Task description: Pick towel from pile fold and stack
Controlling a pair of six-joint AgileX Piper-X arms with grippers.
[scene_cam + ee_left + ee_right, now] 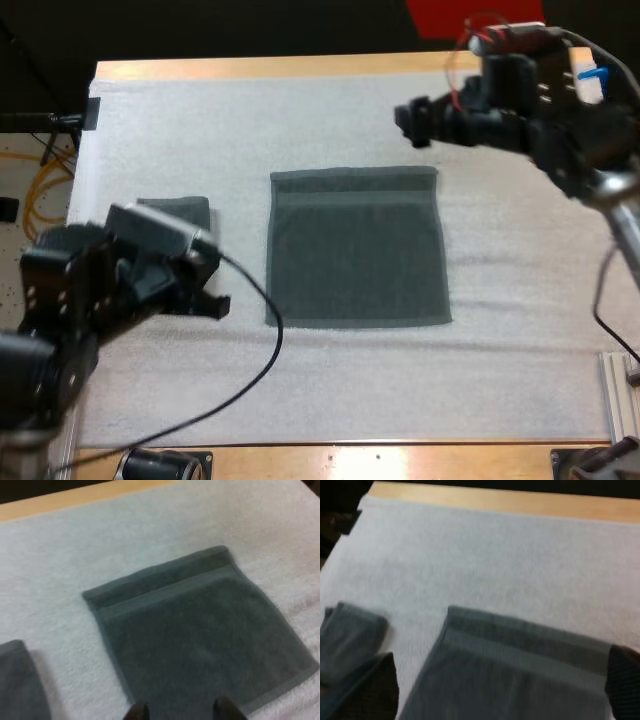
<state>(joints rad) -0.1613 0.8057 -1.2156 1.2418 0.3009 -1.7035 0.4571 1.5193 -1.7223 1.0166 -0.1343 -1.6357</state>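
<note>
**benchbot_42:** So how far along was the job at that point?

**foldfan:** About midway through 1 towel, I'd say. The spread towel [358,248], dark grey-green, lay flat and square in the middle of the white mat [500,380] with no fold in it yet. The folded towel [178,212] sat apart on its left. It looked like the start of the stack, so my guess was that 1 was already finished.

**benchbot_42:** Were the grippers holding anything?

**foldfan:** Nope, both were empty. The left gripper [212,283] hovered off the spread towel's left edge, just beside the folded one, with its fingers apart and nothing between them. The right gripper [412,125] hung by the far right corner, jaws spread wide and clear of the cloth.

**benchbot_42:** What was left to do, then?

**foldfan:** Pretty much all the folding on this one. It had to pinch an edge, bring it over, probably fold it a 2nd time to match the small one, then set it on top. I couldn't tell if more towels were waiting after that.
</note>
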